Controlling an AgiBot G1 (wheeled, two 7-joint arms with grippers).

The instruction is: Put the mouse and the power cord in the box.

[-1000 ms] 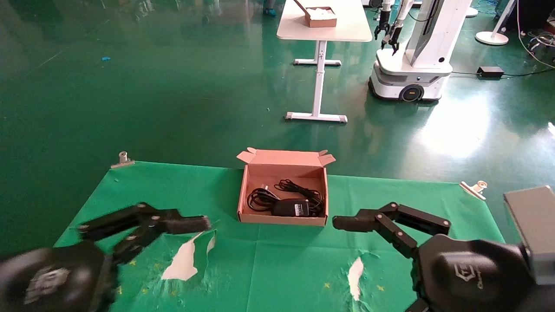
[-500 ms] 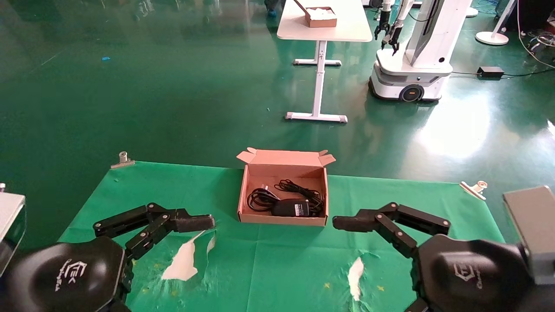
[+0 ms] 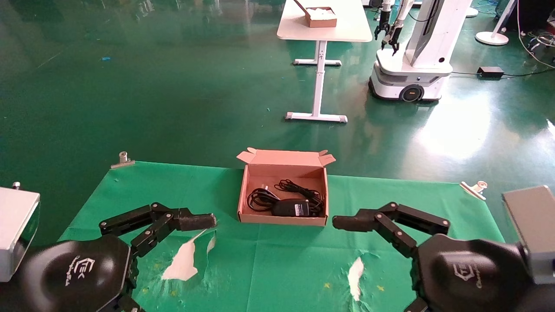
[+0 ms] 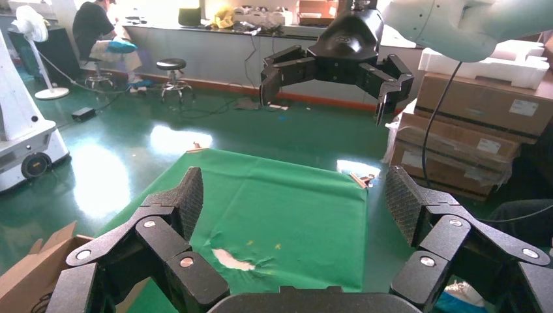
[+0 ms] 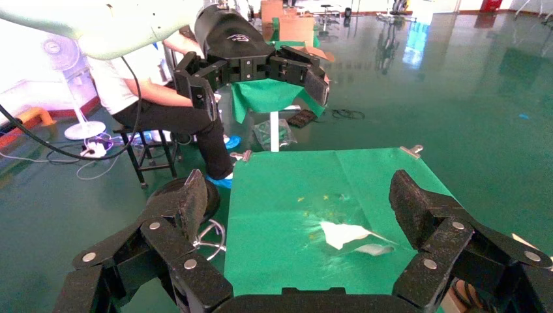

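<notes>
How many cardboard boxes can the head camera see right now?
2. The box sits mid-table on the green cloth, cables inside. A smaller box rests on the white table far behind. Others could be out of frame.

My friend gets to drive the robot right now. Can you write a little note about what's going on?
Left pincer: open, holding nothing, above the green cloth to the left of the box.
Right pincer: open, holding nothing, above the cloth to the right of the box.
Mouse and power cord: both look to be inside the box, mouse near the front wall, cord coiled beside it.
Done: both things seem packed.
Left: apparently nothing; the flaps are open.
</notes>
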